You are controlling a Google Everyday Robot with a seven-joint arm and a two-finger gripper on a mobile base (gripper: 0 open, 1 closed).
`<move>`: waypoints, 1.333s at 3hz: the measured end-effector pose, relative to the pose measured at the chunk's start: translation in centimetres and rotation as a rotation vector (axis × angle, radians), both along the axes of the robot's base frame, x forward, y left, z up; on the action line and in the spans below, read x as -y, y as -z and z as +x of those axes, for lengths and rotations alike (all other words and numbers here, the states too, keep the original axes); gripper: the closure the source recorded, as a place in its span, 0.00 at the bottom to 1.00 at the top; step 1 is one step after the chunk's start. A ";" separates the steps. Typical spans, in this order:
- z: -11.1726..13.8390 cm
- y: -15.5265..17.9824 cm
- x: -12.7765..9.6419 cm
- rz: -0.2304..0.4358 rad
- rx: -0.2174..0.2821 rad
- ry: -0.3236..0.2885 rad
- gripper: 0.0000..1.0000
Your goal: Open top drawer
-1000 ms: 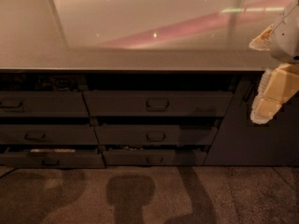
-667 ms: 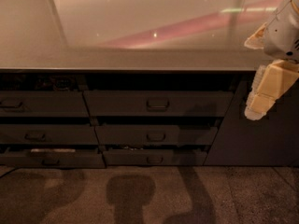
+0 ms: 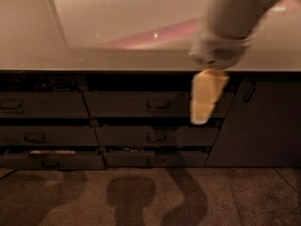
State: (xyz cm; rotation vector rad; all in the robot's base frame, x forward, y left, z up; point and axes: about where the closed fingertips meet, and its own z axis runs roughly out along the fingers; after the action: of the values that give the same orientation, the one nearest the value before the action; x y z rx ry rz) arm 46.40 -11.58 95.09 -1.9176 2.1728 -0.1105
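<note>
Top drawer (image 3: pixel 122 104) sits directly under the pale countertop (image 3: pixel 117 60), in the centre column of the dark grey unit, with a dark gap between its upper edge and the counter's edge. Its front lies level with the front of the left neighbour (image 3: pixel 42 105), and its small loop handle (image 3: pixel 158 104) shows at the middle. Below it come a shorter middle drawer (image 3: pixel 136 136) and a bottom drawer (image 3: pixel 141 159), each with the same kind of handle. In the left column the lowest drawer (image 3: pixel 51 160) stands slightly ajar, with a pale strip (image 3: pixel 46 151) visible along its top edge

The gripper (image 3: pixel 200 116) hangs from the blurred arm (image 3: pixel 230 18) that enters from the upper right. Its yellowish end points downward in front of the right end of the top drawer, to the right of the handle and apart from it. How far it is spread does not show, and nothing can be seen in its hold. To the right is a plain cabinet door (image 3: pixel 254 126) with a slanted handle (image 3: pixel 249 92). Dark shadows (image 3: pixel 131 192) fall on the speckled floor (image 3: pixel 263 197) in front of the unit
</note>
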 end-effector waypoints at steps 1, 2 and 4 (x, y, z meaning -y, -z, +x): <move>0.0 0.9 -1.4 -0.017 -0.006 -0.031 0.00; 0.0 0.7 -1.2 -0.014 -0.002 -0.026 0.00; -6.2 0.3 -0.4 -0.052 0.216 -0.040 0.00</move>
State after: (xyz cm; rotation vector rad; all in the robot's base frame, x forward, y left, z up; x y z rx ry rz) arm 40.24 -11.13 94.78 -1.8780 2.0082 -0.3529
